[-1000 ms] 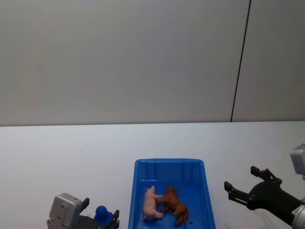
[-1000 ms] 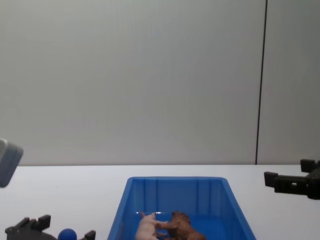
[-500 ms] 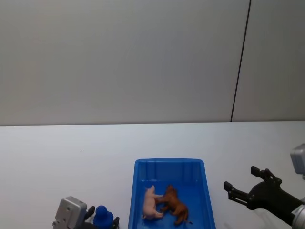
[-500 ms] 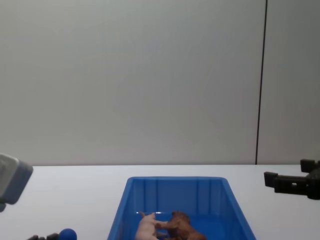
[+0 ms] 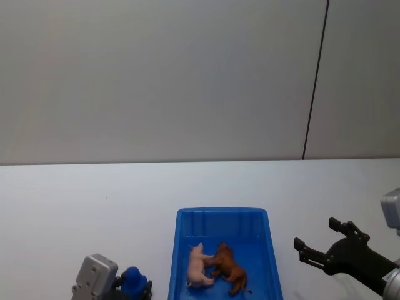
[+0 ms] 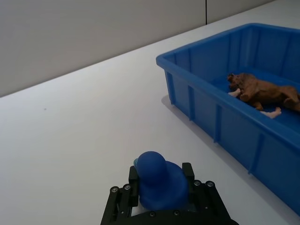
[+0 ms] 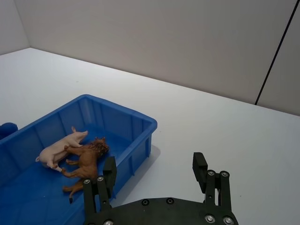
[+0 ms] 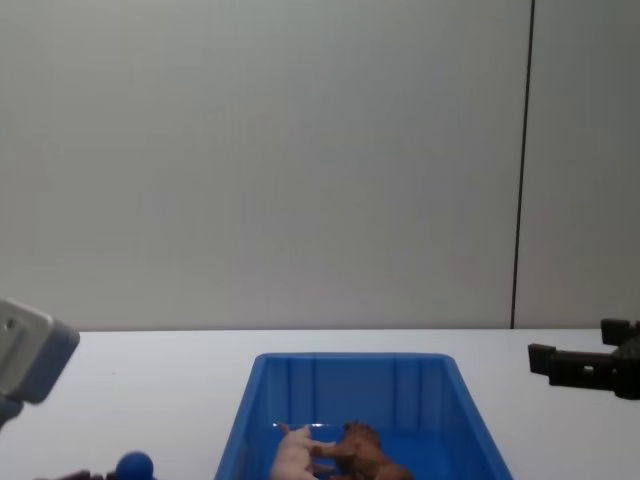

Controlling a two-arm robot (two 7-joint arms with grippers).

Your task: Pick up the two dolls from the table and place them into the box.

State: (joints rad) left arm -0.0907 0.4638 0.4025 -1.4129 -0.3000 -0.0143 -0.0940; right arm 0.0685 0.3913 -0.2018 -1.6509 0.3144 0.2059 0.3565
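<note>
The bright blue ribbed plastic box (image 5: 226, 256) is cut off at the bottom edge of the head and chest views, so its near wall is out of sight there. Inside it lie both dolls, touching: the pale pink pig-like figurine (image 5: 199, 267) on its side toward the robot's left, and the reddish-brown shaggy-headed figurine (image 5: 230, 270) against it on the right. In the left wrist view the box wall hides most of the pig.

The left end effector (image 6: 161, 189) sits low at the near left, beside the box, and is largely cropped in the head view. Its black fingers (image 6: 131, 192) are clenched on a small rounded dark blue object (image 6: 159, 179) whose form is hard to make out.

The right end effector (image 5: 322, 240) hovers right of the box, released, its fingers spread wide with nothing between them.

The plain white worktop (image 5: 94, 206) is bare around the box, with wide free space behind it and to both sides. A grey panelled wall (image 5: 156, 75) with one dark vertical seam stands behind.
</note>
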